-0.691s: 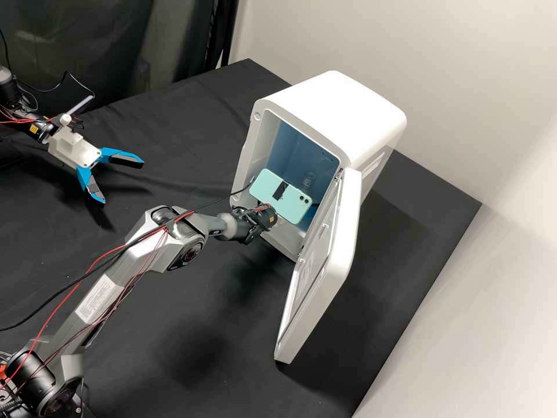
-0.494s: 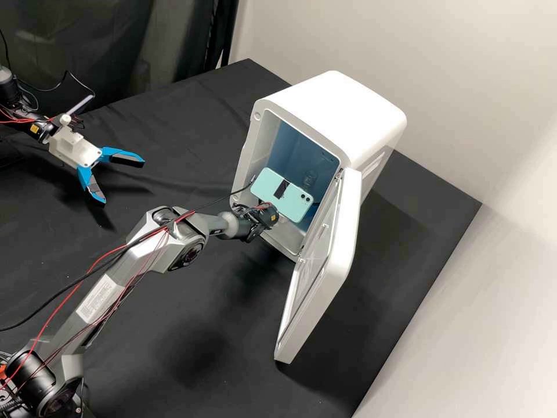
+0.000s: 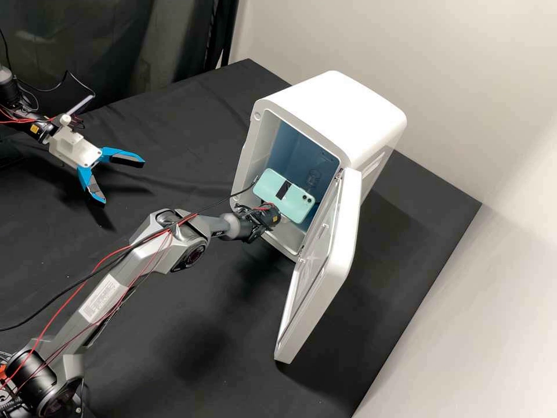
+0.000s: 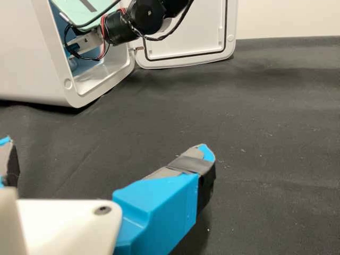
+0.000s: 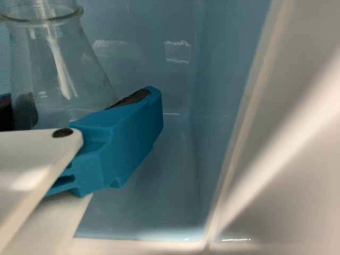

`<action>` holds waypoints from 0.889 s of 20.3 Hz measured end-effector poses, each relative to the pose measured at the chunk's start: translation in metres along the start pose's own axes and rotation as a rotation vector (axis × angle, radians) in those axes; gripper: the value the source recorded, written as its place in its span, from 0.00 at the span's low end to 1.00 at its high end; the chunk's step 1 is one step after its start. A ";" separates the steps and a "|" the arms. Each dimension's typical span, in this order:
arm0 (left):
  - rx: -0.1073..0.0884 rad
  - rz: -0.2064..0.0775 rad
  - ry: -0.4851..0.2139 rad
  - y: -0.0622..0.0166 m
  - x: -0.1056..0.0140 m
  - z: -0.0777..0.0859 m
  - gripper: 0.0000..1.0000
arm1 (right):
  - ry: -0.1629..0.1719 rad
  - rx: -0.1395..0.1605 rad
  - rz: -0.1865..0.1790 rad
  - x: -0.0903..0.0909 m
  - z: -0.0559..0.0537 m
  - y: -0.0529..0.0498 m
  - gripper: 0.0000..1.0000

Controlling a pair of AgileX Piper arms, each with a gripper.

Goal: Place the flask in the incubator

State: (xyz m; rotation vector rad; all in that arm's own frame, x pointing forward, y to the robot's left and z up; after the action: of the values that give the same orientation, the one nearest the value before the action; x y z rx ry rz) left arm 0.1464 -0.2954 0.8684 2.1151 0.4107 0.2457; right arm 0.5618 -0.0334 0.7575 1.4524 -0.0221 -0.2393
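Observation:
A clear glass conical flask (image 5: 56,79) is inside the white incubator (image 3: 342,116), whose inner walls are pale blue. My right gripper (image 5: 74,106) is shut on the flask's lower body, one blue finger (image 5: 125,133) against its side. In the high view the right arm reaches through the incubator's opening, and the flask (image 3: 314,176) shows faintly behind a mint-green phone (image 3: 285,194) mounted on the wrist. The incubator door (image 3: 319,267) hangs open to the front. My left gripper (image 3: 119,180) hovers open over the bench at the far left, nothing between its fingers (image 4: 180,180).
The black bench cloth (image 3: 191,325) spreads in front of the incubator. The open door (image 4: 191,32) stands close beside the right arm's wrist (image 4: 143,16). Red and black cables (image 3: 87,273) run along the right arm. A pale wall rises behind the incubator.
The right arm has pushed slightly deeper into the incubator, its elbow shifting toward it. The left arm has not moved.

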 end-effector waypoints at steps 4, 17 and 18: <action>0.001 0.001 0.000 0.0002 0.000 0.000 1.00 | 0.000 0.000 0.000 0.000 0.000 0.000 0.00; 0.000 -0.004 0.000 -0.0009 0.000 0.000 1.00 | -0.039 0.017 -0.018 -0.002 0.008 -0.007 1.00; 0.000 -0.004 0.000 -0.0009 0.000 -0.001 1.00 | -0.038 0.017 -0.016 -0.003 0.009 -0.008 1.00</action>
State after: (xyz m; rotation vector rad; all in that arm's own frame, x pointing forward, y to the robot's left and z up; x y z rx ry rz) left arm 0.1465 -0.2944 0.8679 2.1141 0.4146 0.2440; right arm 0.5567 -0.0422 0.7513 1.4650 -0.0437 -0.2799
